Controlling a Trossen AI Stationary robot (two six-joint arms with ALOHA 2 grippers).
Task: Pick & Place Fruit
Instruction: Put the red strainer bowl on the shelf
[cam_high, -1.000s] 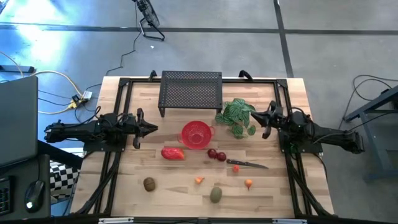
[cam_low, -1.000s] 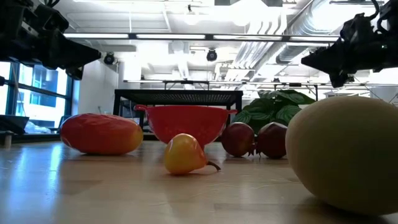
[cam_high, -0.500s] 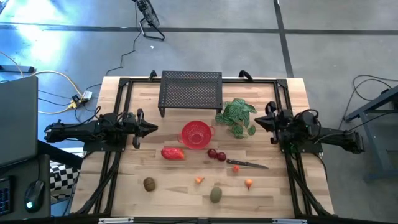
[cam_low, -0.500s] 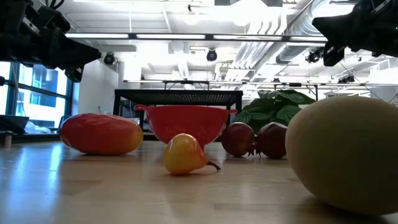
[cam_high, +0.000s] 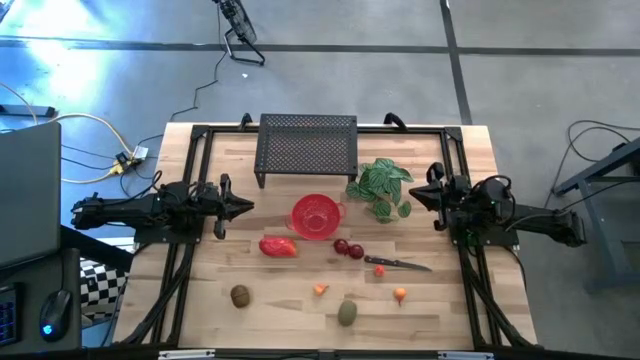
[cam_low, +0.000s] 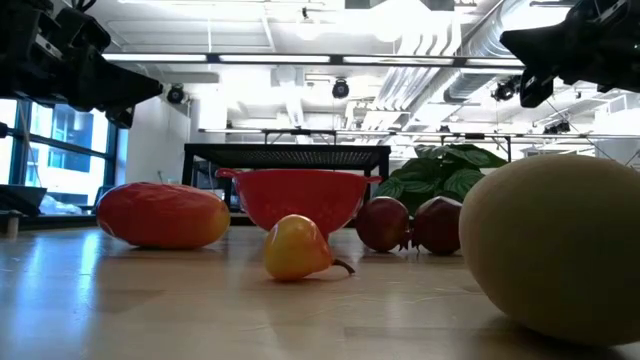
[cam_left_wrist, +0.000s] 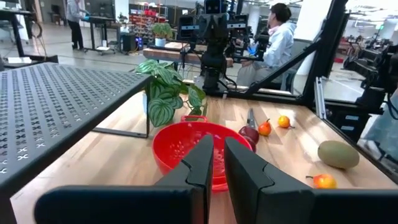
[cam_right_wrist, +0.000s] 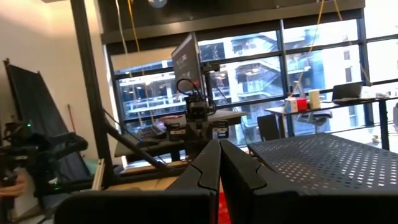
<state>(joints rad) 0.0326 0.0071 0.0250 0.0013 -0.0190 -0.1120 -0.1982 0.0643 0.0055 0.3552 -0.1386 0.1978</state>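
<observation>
My left end effector (cam_high: 243, 207): clenched, nothing in it, up off the worktop (cam_high: 210, 300) at the frame's mid-left, pointing toward the red colander (cam_high: 316, 216). My right end effector (cam_high: 413, 197): clenched too, empty, mid-right of the frame, tips just beside the green leafy plant (cam_high: 382, 187).

Colander sits centre frame, the black mesh rack (cam_high: 307, 146) above it at the worktop's far edge.

All fruit lies on the worktop, none in the colander:
- red oblong fruit (cam_high: 277, 246) just below-left of the colander
- two dark-red round fruit (cam_high: 348, 249) touching each other, just below-right of the colander
- black-handled knife (cam_high: 397, 264) right of that pair, with a small red bit (cam_high: 379, 270) beside the handle
- brown oval fruit (cam_high: 240, 296) lower left
- tiny orange fruit (cam_high: 320, 289) lower centre, second tiny orange fruit (cam_high: 400, 295) to its right
- olive-green oval fruit (cam_high: 347, 313) between those two, nearest the bottom edge
</observation>
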